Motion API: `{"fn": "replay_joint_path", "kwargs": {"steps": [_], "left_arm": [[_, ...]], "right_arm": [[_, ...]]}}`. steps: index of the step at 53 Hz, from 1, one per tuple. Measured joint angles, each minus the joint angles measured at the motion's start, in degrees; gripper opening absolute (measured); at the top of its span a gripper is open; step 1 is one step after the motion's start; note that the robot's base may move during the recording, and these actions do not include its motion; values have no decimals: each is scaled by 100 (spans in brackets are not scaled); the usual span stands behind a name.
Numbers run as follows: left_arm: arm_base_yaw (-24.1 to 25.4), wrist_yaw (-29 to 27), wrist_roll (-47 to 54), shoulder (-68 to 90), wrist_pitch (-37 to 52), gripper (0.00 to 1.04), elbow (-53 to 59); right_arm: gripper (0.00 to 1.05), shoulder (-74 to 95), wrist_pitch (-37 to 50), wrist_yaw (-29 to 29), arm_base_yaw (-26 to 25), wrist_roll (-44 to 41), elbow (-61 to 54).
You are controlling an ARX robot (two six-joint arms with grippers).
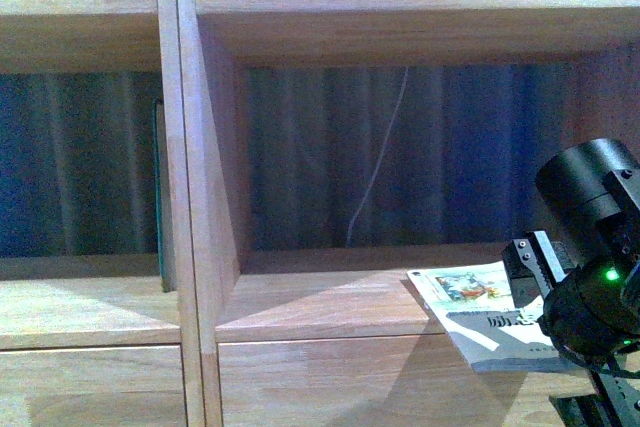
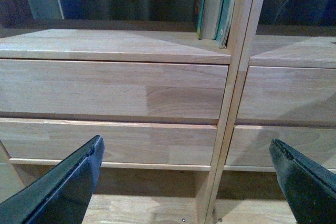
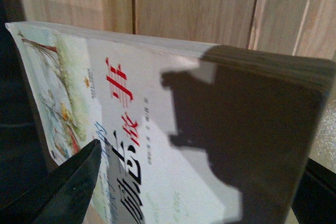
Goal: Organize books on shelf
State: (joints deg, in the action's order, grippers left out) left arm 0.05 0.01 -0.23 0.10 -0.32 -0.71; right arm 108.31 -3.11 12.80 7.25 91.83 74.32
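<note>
The pale wood shelf [image 1: 190, 197] fills the front view. A thin dark green book [image 1: 160, 197] stands upright in the left compartment against the divider; it also shows in the left wrist view [image 2: 215, 3]. The white and pale blue paperback [image 1: 470, 309] lies flat on the right compartment's board, overhanging its front edge. My right gripper [image 3: 202, 182] is open with its jaws on either side of the paperback [image 3: 136, 129], very close to it. My right arm [image 1: 595, 287] is at the lower right. My left gripper [image 2: 186, 148] is open and empty, facing the drawer band [image 2: 115, 90].
An upright divider [image 2: 231, 103] splits the two columns. A thin pale cable [image 1: 375, 177] hangs behind the right compartment against a dark curtain. A lower board [image 2: 147, 208] lies under the drawer band.
</note>
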Motion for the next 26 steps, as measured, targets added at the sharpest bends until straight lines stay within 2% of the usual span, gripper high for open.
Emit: {"fn": "replay_joint_path", "kwargs": {"steps": [7, 26], "left_arm": [[0, 0, 0, 0, 0, 97, 0], [0, 0, 0, 0, 0, 97, 0]], "right_arm": [[83, 0, 0, 26, -4, -9, 35], [30, -2, 120, 74, -13, -7, 35]]}}
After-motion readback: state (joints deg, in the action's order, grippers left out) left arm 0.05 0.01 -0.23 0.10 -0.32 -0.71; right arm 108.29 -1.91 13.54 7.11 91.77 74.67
